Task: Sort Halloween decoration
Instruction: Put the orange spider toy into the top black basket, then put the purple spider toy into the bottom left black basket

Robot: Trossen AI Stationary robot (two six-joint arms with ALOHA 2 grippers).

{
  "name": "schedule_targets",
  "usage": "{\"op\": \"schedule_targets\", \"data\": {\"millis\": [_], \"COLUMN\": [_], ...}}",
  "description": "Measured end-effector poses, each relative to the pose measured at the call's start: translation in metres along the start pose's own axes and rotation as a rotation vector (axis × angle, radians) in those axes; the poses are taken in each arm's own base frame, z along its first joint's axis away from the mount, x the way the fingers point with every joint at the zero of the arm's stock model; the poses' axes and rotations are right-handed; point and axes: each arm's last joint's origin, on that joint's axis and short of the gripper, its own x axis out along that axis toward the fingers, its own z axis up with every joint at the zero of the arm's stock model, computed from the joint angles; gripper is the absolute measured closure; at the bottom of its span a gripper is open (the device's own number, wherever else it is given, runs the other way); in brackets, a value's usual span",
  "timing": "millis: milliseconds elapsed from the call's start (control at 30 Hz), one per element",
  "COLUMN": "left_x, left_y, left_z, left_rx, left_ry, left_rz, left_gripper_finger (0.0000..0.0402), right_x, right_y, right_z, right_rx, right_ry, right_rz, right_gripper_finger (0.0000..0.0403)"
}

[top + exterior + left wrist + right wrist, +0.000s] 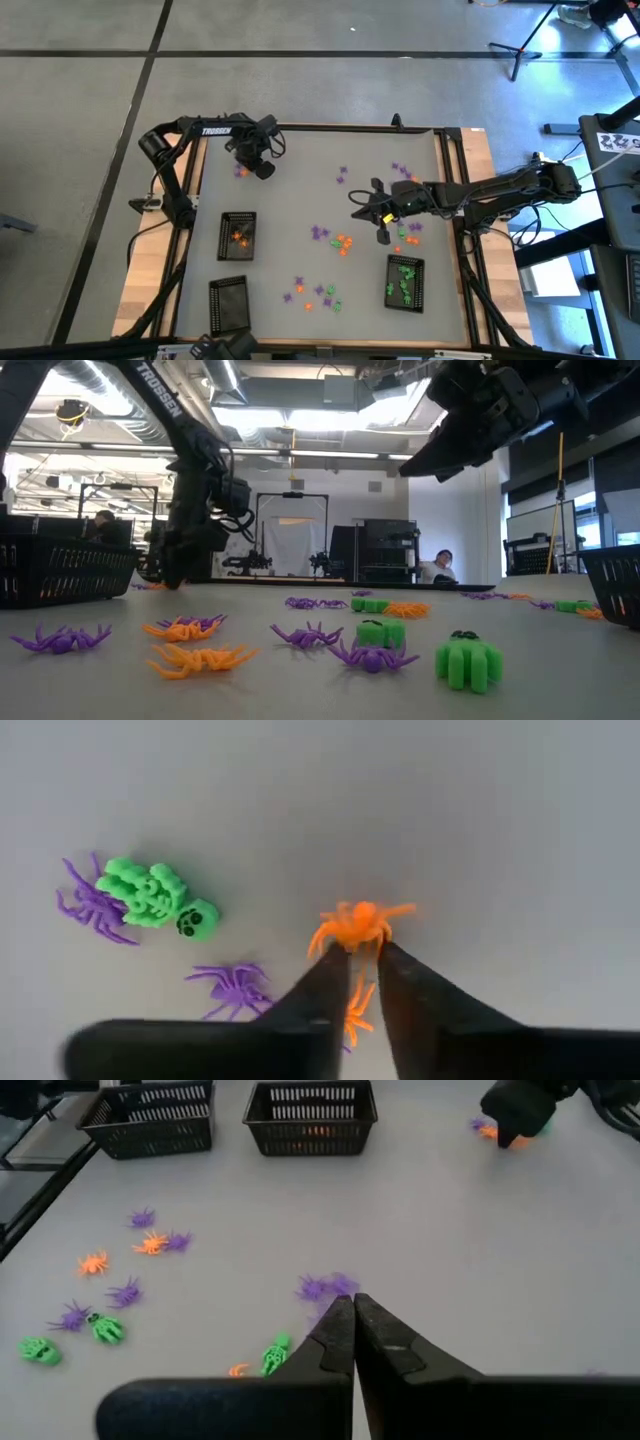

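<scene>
The Halloween decoration lies scattered over the grey table (300, 190): small orange, purple and green trinkets (340, 243). My left gripper (262, 170) stands at the far left of the table and points straight down. Its fingers have closed on an orange spider (360, 923). A green skeleton (155, 900) and two purple spiders (235, 985) lie flat beside it. My right gripper (357, 200) hangs shut above the middle of the table, with nothing in it (353, 1308). My left gripper (365, 955) comes from above, pointing down. It pinches the orange spider by its rear legs (352, 948) between the two fingertips. The spider's body and front legs lie flat on the table just beyond the tips.
Three black mesh trays stand toward the near side: one with orange pieces (237, 235), one at the near left (228, 300), and one with green pieces (405, 280). More trinkets lie at the near centre (315, 292) and far right (400, 170).
</scene>
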Motion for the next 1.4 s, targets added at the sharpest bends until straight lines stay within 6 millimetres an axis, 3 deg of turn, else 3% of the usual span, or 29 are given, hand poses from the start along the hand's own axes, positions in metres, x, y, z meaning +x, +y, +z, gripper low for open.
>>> {"op": "schedule_targets", "data": {"millis": [100, 333, 500, 600, 800, 1000, 1200, 1400], "left_x": [-0.011, -0.06, -0.101, -0.116, -0.113, -0.091, -0.08, -0.096], "left_y": [-0.003, -0.017, -0.037, -0.052, -0.092, -0.124, -0.132, -0.118], "left_z": [0.001, -0.015, -0.06, -0.094, -0.149, -0.18, -0.19, -0.168], "left_rx": [0.013, 0.082, 0.12, 0.132, 0.16, 0.274, 0.325, 0.339], "left_ry": [-0.039, -0.05, -0.031, -0.021, 0.017, 0.064, 0.064, -0.062], "left_rz": [0.004, 0.006, 0.01, 0.019, -0.018, -0.101, -0.14, -0.026], "left_gripper_finger": [0.0395, 0.0401, 0.0401, 0.0401, 0.0401, 0.0382, 0.0295, 0.023], "right_x": [0.0, 0.001, 0.001, 0.001, 0.001, 0.0, 0.0, 0.0], "right_y": [0.0, 0.0, 0.0, 0.0, 0.0, 0.0, -0.001, -0.002], "right_z": [-0.004, -0.008, -0.008, -0.008, -0.007, -0.002, -0.002, 0.003], "right_rx": [0.019, 0.088, 0.109, 0.109, 0.088, 0.026, -0.036, -0.058], "right_ry": [-0.002, -0.001, -0.006, -0.006, -0.014, -0.059, -0.064, -0.115], "right_rz": [-0.002, -0.007, -0.007, -0.006, -0.007, -0.009, -0.03, -0.056], "right_gripper_finger": [0.0398, 0.0398, 0.0398, 0.0398, 0.0398, 0.0398, 0.0398, 0.0398]}}
